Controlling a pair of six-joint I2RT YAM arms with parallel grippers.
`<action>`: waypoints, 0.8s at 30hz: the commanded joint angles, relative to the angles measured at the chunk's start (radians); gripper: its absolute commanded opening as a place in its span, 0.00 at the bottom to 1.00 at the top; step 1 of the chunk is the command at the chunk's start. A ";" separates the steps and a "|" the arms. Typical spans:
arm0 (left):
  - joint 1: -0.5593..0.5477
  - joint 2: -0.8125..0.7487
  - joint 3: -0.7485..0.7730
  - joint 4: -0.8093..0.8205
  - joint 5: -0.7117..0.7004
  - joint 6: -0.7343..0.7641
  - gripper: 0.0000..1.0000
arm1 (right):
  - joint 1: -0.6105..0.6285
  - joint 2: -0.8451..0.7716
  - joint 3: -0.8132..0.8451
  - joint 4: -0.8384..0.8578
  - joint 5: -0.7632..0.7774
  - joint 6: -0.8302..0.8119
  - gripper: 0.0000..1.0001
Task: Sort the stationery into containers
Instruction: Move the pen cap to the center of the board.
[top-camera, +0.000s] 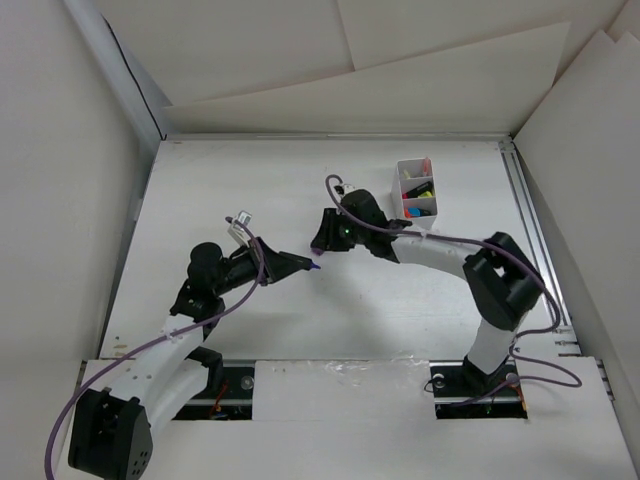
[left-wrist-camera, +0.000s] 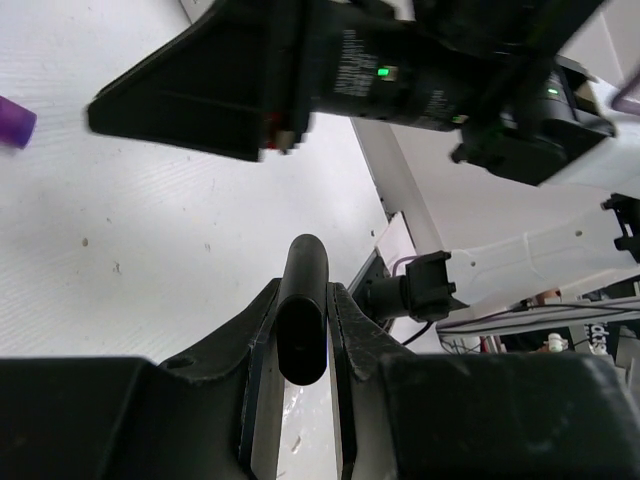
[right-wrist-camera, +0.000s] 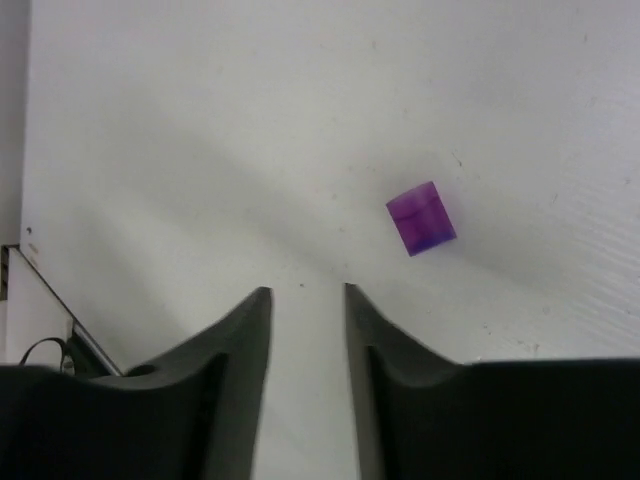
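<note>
Cap (right-wrist-camera: 421, 218), purple, shows whole only from right wrist.

The purple cap (left-wrist-camera: 12, 121) was cropped by the left edge of the left wrist view. The black barrel (left-wrist-camera: 303, 320) hid its own far tip. From above, the white box (top-camera: 402, 180) held contents too small to identify.

A: Any pattern on the small purple translucent plastic cap (right-wrist-camera: 421, 218)?
B: None, plain purple on the plain white table (right-wrist-camera: 200, 120); the round black plastic marker barrel (left-wrist-camera: 303, 310) is unmarked too
A: And the small white rectangular plastic box (top-camera: 404, 166)?
B: Yellow, orange, pink and blue inside
</note>
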 joint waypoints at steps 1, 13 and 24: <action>0.006 -0.007 0.049 0.032 -0.010 0.009 0.08 | -0.011 -0.109 -0.030 0.014 0.087 -0.100 0.45; 0.006 -0.002 0.006 0.161 0.070 -0.138 0.08 | -0.002 0.020 0.008 -0.056 0.117 -0.329 0.57; 0.006 -0.002 -0.003 0.167 0.070 -0.126 0.08 | 0.017 0.158 0.108 -0.094 0.177 -0.338 0.56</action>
